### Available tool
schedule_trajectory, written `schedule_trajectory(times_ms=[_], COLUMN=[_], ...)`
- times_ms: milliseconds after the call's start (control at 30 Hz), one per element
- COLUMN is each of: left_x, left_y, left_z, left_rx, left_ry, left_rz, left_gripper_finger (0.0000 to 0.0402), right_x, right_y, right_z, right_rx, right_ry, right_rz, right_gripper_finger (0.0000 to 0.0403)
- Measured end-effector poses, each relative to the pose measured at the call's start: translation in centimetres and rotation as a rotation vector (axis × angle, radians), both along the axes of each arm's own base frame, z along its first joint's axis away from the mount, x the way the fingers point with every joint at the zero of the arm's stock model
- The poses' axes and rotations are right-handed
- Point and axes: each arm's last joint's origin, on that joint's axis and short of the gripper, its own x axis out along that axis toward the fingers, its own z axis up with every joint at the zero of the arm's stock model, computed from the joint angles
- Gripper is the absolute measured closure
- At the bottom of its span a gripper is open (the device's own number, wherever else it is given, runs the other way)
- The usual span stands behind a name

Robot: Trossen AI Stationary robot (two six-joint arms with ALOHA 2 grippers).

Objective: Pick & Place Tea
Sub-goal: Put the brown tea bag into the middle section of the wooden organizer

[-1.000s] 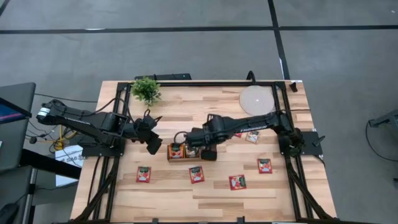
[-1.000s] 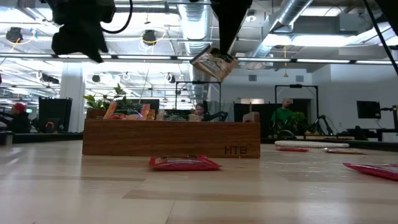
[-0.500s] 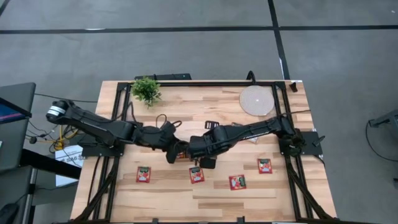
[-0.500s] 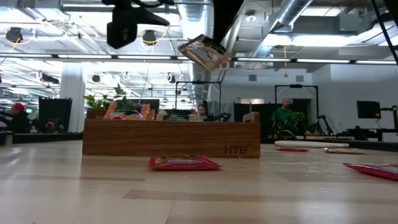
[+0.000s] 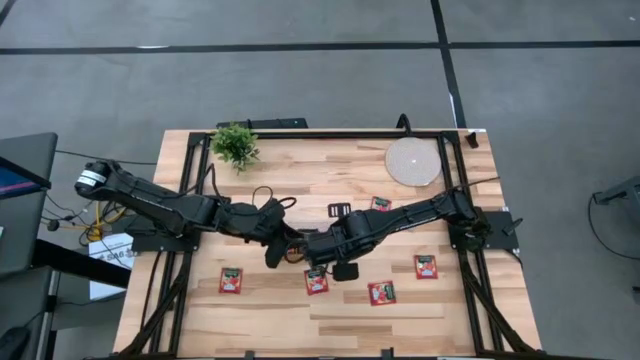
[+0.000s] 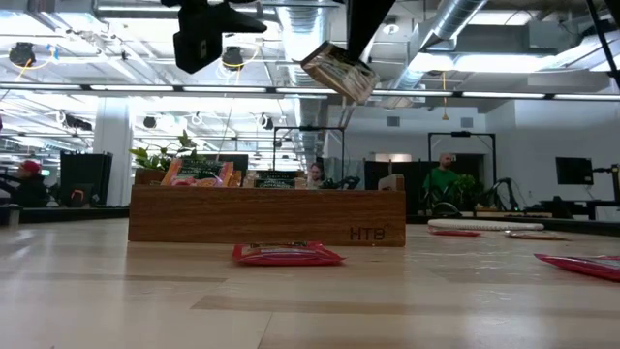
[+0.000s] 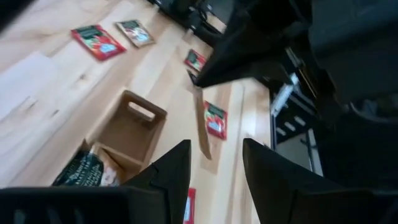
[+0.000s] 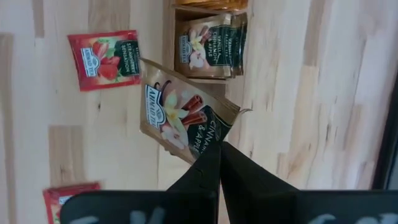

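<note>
**Beige sachet held in the air over the wooden tray**

I am watching the right gripper point(image 8: 214, 163) pinching one corner of a pale beige square tea sachet with a vanilla-and-cinnamon print point(image 8: 180, 118) — its two dark fingers are pressed tight together on the foil edge. In the low view that sachet point(image 6: 339, 71) is hanging tilted, well above the long brown wooden three-compartment tray point(image 6: 267, 215).

The left gripper point(image 7: 214, 165) is hovering just beside it over the tray, fingers parted to a middling gap and holding nothing.

In the right wrist view, more sachets are standing in a tray compartment point(image 8: 208, 46). A flat red square sachet point(image 6: 287, 254) is lying on the light wooden table point(image 5: 350, 315) in front of the tray — others are scattered nearby, one of them point(image 5: 426, 266) toward the right side.
</note>
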Motion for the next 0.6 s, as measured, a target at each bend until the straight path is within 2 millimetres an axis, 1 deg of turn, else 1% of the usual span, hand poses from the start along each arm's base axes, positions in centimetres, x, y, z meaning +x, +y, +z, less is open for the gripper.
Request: schedule_trajectory(times_ms=[200, 367, 467, 600], left_x=[0.4, 0.3, -0.1, -0.1], left_y=[-0.1, 0.3, 0.7, 1.6], left_z=[-0.8, -1.7, -2.1, -2.3], left_rx=[0.02, 0.008, 0.004, -0.028], left_ry=[0.034, 0.128, 0.193, 0.227], left_rz=[-0.049, -0.081, -0.088, -0.1], left_gripper_finger=[0.0264, 0.0264, 0.0264, 0.0264], right_x=[0.0, 0.1, 0.2, 0.3], right_y=[0.1, -0.4, -0.6, -0.9], right_z=[0.0, 0.0, 0.0, 0.0], right_rx=[-0.016, -0.036, -0.05, -0.055], right_ry=[0.016, 0.013, 0.01, 0.013], right_rz=[0.072, 0.067, 0.062, 0.068], right_gripper_finger=[0.0403, 0.0403, 0.0403, 0.0403])
